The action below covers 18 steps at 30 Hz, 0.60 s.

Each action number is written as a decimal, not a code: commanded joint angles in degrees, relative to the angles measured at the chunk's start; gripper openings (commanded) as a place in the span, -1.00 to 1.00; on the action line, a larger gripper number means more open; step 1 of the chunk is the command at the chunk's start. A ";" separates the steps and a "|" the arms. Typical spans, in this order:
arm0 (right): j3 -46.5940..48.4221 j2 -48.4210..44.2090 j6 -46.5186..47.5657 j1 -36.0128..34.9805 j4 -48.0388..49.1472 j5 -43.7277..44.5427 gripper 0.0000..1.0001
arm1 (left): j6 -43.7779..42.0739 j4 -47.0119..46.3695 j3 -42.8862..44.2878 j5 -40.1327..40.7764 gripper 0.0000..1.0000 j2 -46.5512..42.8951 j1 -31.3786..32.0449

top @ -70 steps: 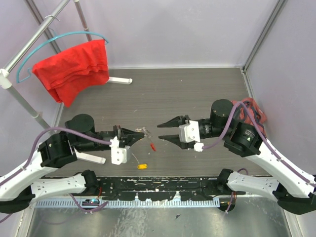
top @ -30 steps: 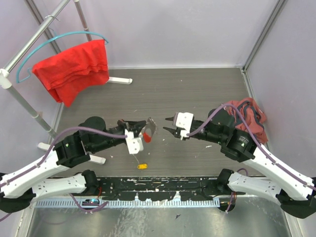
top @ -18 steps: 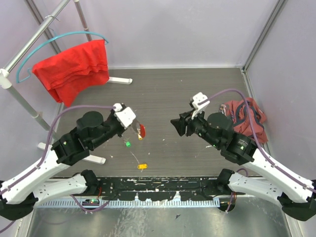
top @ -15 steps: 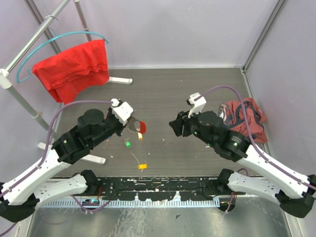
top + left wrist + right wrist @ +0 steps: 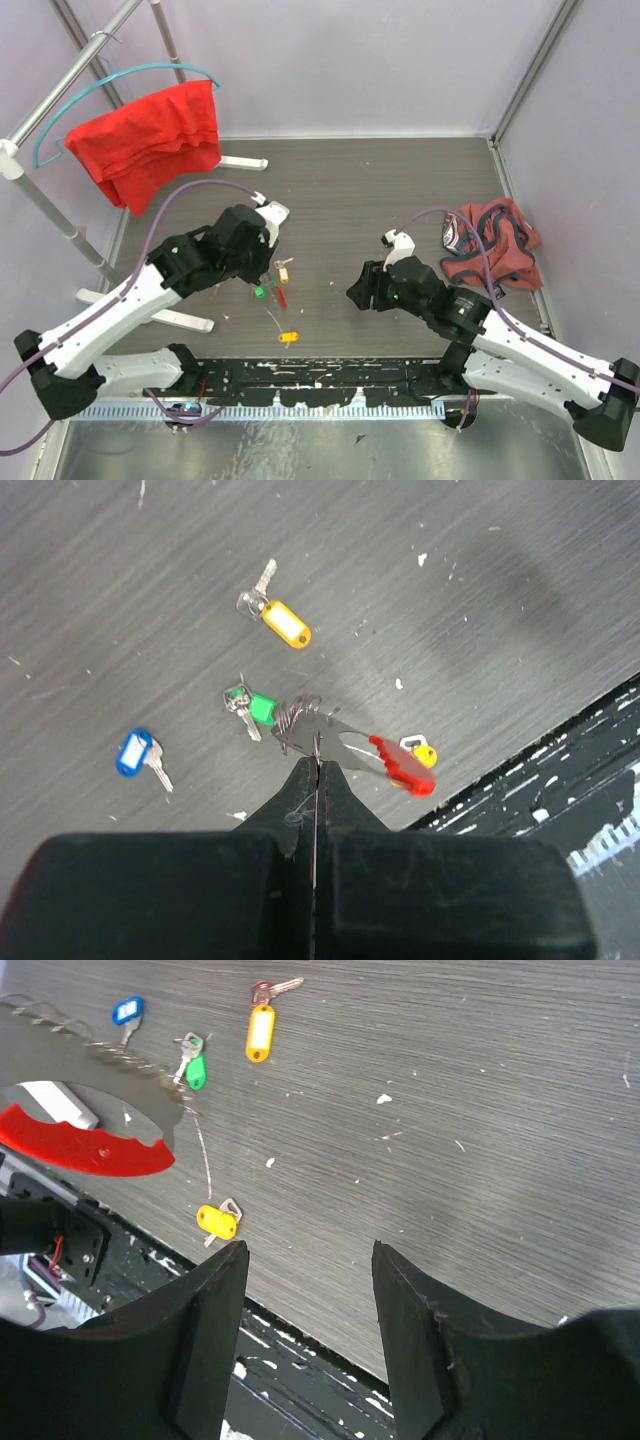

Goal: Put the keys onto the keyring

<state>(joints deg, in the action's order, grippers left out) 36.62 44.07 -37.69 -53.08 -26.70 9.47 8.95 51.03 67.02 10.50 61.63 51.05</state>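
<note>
Pinching the keyring [image 5: 398, 767], left hand [image 5: 316, 768] (pointing down)

The keyring [image 5: 352, 748], a short red plastic bar joined to a flat grey plate, is hanging tilted above the table [image 5: 520, 590], pinched in the closed left gripper [image 5: 315, 772]. The orange-tagged key [image 5: 283, 623], green-tagged key [image 5: 256, 707] and blue-tagged key [image 5: 133, 753] are lying flat and apart; the yellow-tagged key [image 5: 421, 752] is showing just behind the bar
</note>
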 commanded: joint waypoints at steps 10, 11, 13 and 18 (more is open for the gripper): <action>-6.16 -4.61 0.95 -1.39 6.08 -4.72 0.14 | 8.23 6.40 8.60 0.83 -1.00 7.36 -0.38; -6.16 -4.11 0.99 -2.00 6.31 -4.41 0.14 | 7.58 5.69 8.41 1.10 -1.00 6.92 -0.41; -5.44 -2.14 1.20 -3.99 6.84 -2.92 0.13 | 7.26 5.22 8.60 1.78 -1.00 6.23 -1.26; -1.19 8.46 2.69 -13.99 9.90 5.18 0.14 | 8.68 2.05 7.99 3.06 -1.00 4.07 -7.99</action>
<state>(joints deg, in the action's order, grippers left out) 30.59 45.56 -37.06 -60.45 -22.50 7.90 16.84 57.41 73.84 11.73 68.90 47.42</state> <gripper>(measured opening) 0.568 0.007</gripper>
